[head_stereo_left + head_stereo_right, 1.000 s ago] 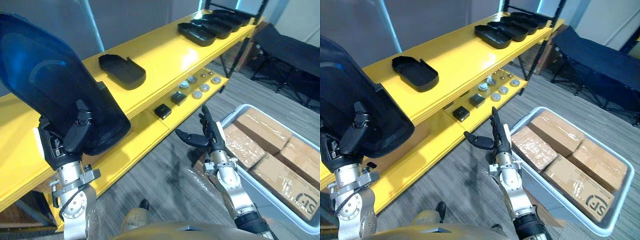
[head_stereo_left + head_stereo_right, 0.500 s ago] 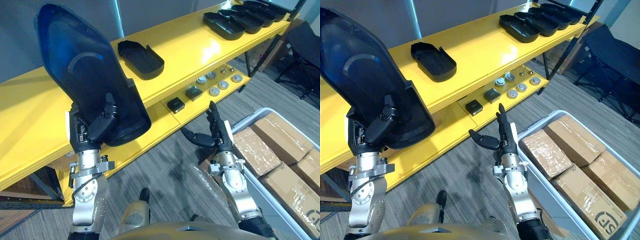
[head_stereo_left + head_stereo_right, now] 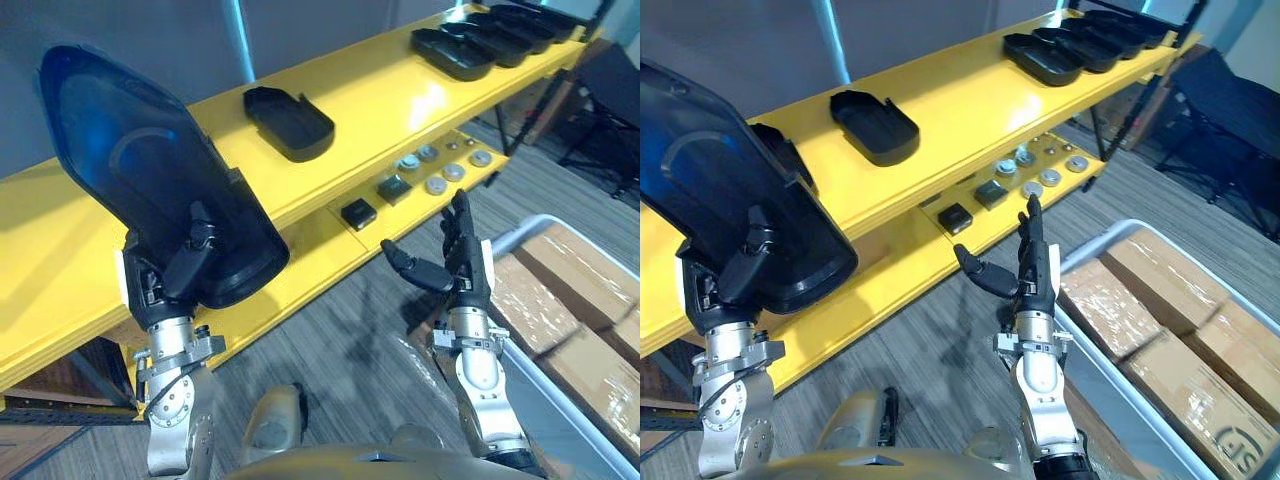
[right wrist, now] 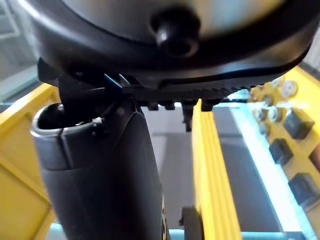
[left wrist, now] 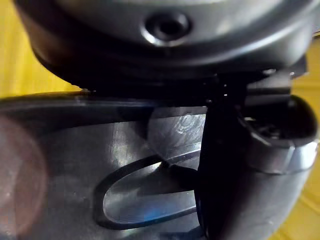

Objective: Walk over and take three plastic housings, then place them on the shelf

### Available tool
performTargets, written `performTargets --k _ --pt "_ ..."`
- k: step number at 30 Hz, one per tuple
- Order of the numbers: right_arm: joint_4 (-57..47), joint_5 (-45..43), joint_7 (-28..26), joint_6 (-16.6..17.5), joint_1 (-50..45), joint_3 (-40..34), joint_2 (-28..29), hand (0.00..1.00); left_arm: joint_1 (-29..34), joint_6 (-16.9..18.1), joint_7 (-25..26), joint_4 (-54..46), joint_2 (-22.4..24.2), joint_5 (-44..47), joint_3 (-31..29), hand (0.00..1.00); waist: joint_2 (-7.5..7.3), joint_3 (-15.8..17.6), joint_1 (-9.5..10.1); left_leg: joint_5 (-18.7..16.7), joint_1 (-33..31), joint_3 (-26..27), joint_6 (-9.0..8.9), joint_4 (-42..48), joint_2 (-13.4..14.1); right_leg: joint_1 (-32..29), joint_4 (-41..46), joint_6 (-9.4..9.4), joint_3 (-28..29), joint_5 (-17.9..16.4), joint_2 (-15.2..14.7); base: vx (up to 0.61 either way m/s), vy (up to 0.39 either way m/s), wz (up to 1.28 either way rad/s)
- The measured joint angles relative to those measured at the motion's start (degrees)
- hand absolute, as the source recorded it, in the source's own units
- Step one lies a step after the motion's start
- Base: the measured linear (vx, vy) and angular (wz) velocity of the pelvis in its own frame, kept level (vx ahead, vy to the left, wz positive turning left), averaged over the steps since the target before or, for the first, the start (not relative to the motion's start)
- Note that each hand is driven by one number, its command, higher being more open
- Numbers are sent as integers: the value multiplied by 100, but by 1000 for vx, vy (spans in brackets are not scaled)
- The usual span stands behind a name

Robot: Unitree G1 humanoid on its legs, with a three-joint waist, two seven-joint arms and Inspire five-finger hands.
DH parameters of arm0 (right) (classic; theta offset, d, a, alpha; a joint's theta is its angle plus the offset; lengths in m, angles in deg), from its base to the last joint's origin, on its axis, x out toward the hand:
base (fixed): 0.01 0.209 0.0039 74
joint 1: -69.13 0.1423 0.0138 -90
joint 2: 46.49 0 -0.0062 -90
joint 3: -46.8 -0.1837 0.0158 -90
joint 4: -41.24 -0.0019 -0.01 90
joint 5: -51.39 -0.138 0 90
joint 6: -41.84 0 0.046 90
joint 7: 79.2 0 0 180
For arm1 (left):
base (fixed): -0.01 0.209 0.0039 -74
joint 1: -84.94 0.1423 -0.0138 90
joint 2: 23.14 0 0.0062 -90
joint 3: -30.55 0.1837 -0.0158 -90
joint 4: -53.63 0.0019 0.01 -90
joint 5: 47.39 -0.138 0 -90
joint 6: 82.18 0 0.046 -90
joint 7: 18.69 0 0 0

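the left hand (image 3: 168, 275) is clamped on the narrow lower end of a large black housing (image 3: 130, 170), thumb curled over its glossy face; it stands raised and tilted over the near end of the yellow shelf (image 3: 390, 85). the right hand (image 3: 1033, 280) hangs empty over the floor, fingers straight, thumb spread. the shell looks thin, moulded and stiff, so probably light, but slick, and gripped at one end it could swing; the rim wall by the narrow end seems the surest hold. a second housing (image 3: 289, 122) lies on the top board, more in a row at the far end (image 3: 478, 40), overlapping so the count is unclear. the left hand's fingers behind the shell are hidden, and the grey bin (image 3: 1095, 250) of cartons is cut off
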Motion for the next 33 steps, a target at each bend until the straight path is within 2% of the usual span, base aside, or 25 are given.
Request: performTargets --k 1,2,3,4,5,6,7,9,10,11,12,13,14,17,21,26,30,32,33 --pt "2 10 34 13 9 32 27 100 -47 -2 -9 -14 3 7 -75 0 -43 -29 -10 -33 44 -85 58 -8 -107 -256 537 -102 116 264 -117 372 133 67" --pt "11 30 59 19 22 53 52 100 -50 -14 -12 -79 -62 -4 -116 0 -51 -21 -29 -8 170 -234 152 -146 -186 -560 1171 -235 333 710 -156 323 126 59" --pt "34 67 76 34 22 57 66 100 -50 -29 -18 -118 -103 -5 -131 0 -51 -15 -34 4 261 -310 175 -237 -213 -684 1421 -327 409 926 -169 346 88 66" --pt "53 189 92 55 40 59 77 100 -63 -29 -21 -180 -143 1 -148 0 -31 -15 -52 38 459 -451 198 -405 -211 -749 1569 -295 451 649 -78 375 21 61" --pt "54 239 58 74 123 61 55 100 -104 -28 -20 -197 -152 40 -201 0 -8 -24 -60 54 666 -592 185 -576 -190 -775 1306 -353 445 423 106 381 12 60" --pt "53 241 37 103 178 58 32 100 -139 -28 -17 -189 -166 89 -212 0 17 -34 -78 58 759 -663 179 -666 -174 -786 1067 -373 443 355 231 365 -19 59" --pt "46 238 9 200 292 28 -50 100 -215 -29 -9 -170 -207 214 -203 0 82 -73 -148 66 904 -836 166 -809 -141 -883 537 -391 538 284 509 270 -44 63" --pt "-139 225 -21 352 402 -140 -267 100 -461 -30 17 -67 -212 229 -168 0 159 -144 -232 73 955 -1097 148 -904 -82 -1193 -92 -368 1098 303 948 278 -106 86" --pt "-305 222 -26 504 440 -294 -389 100 -593 -28 28 17 -226 229 -120 0 198 -156 -298 54 966 -1276 44 -899 -70 -1300 -581 -238 1462 434 1155 308 -188 111" --pt "-489 221 -20 639 473 -442 -464 100 -655 -28 44 91 -281 231 -72 0 133 -194 -367 -19 998 -1424 -87 -886 -123 -1286 -1234 -253 1703 1008 1206 263 -195 99" --pt "-587 217 -17 698 482 -503 -475 100 -670 -34 52 110 -332 231 -48 0 26 -248 -378 -83 1009 -1492 -182 -881 -199 -1288 -1468 -320 1715 1648 1137 269 -275 97" --pt "-678 217 1 866 578 -634 -574 100 -669 -36 41 169 -274 221 6 0 43 -325 -425 -233 1017 -1649 -328 -834 -162 -1128 -1567 -33 1556 1626 1080 290 -321 72" --pt "-761 207 24 919 727 -720 -749 100 -652 -44 30 170 -175 222 78 0 201 -394 -417 -257 974 -1664 -367 -810 55 -957 -1863 -103 1340 1673 1239 265 -308 67" --pt "-903 168 12 962 986 -881 -1012 100 -685 -43 -189 134 -160 234 119 0 323 -465 -404 -174 1094 -1600 -473 -1134 355 -658 -2201 -216 986 1746 1452 131 -164 46" --pt "-1251 162 -47 942 911 -921 -985 100 -696 -22 -282 19 -74 233 146 0 328 -470 -325 20 1233 -1300 -482 -1423 445 -401 -2427 -263 791 1755 1400 45 -51 30" --pt "-1474 100 -247 904 540 -917 -694 100 -634 23 -189 -101 -69 224 220 0 312 -487 -303 246 1207 -1289 -423 -1665 293 -248 -2670 -240 594 1850 1247 -53 34 28" --pt "-1469 -291 -313 889 209 -943 -341 100 -447 21 -161 -324 -58 219 298 0 314 -487 -356 253 1044 -1153 -344 -1651 263 -236 -2709 -251 437 1850 1126 -66 40 28" --pt "-1352 -269 -270 817 48 -1000 -300 100 -449 17 -163 -282 -29 234 462 0 284 -456 -532 385 1013 -143 -151 -1754 632 -242 -2458 -195 144 1777 868 -52 74 80" --pt "-1282 -268 -258 817 53 -1026 -315 100 -452 17 -175 -262 -12 231 511 0 282 -447 -568 505 1010 -14 -159 -1766 646 -240 -2383 -178 87 1727 768 -43 136 89"
